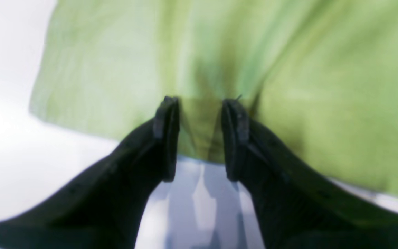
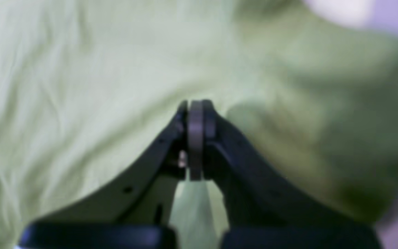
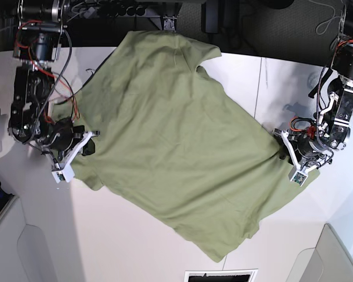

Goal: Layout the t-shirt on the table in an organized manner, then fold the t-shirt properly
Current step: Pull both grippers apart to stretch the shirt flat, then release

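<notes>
The olive-green t-shirt (image 3: 170, 141) lies spread out diagonally on the white table (image 3: 135, 235), its top reaching the back edge. My left gripper (image 3: 280, 144) stands at the shirt's right edge. In the left wrist view the left gripper (image 1: 200, 103) is open, its fingers astride the hem of the t-shirt (image 1: 116, 69), with table (image 1: 5, 138) beside it. My right gripper (image 3: 89, 141) is at the shirt's left edge. Close up, the right gripper (image 2: 195, 103) is shut, pinching the t-shirt (image 2: 81, 86), and creases run out from its tip.
A thin dark seam (image 3: 260, 88) crosses the table on the right. Grey panels (image 3: 23, 247) flank the front corners, and a dark slot (image 3: 220, 275) sits at the front edge. Cables hang from the arm (image 3: 32, 88) on the left.
</notes>
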### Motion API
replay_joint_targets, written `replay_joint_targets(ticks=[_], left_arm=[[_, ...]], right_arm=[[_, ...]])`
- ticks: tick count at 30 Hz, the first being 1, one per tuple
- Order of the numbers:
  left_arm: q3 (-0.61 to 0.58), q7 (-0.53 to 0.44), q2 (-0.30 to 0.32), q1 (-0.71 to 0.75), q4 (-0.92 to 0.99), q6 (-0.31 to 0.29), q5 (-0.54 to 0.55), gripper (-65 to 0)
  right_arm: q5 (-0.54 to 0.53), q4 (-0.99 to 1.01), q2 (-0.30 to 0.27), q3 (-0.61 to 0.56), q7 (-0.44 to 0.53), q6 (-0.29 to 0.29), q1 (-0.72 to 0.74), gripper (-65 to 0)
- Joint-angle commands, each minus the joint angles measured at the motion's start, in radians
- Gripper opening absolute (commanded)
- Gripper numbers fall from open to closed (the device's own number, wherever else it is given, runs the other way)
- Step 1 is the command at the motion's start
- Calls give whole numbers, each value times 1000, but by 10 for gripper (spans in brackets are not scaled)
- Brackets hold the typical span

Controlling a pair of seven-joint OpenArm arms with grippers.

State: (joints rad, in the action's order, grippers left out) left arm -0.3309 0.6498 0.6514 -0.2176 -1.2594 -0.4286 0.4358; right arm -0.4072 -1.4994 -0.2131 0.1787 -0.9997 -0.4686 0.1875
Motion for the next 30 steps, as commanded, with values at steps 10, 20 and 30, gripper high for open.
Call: replay_joint_targets(ticks=[10,20,30], left_arm=[[42,-114,-31,-83,-2,-13,-20,-431],[42,-103,-65,-89,212,-9,-77,-431],[42,123,-49,39,32,-101,240,-431]], right_arm=[[-76,-165,-5,11,33,-33,-280,-650],[87,-116,-72,14,108,-24,-272,-650],[83,107,-181,14,110,-14,-120,-650]])
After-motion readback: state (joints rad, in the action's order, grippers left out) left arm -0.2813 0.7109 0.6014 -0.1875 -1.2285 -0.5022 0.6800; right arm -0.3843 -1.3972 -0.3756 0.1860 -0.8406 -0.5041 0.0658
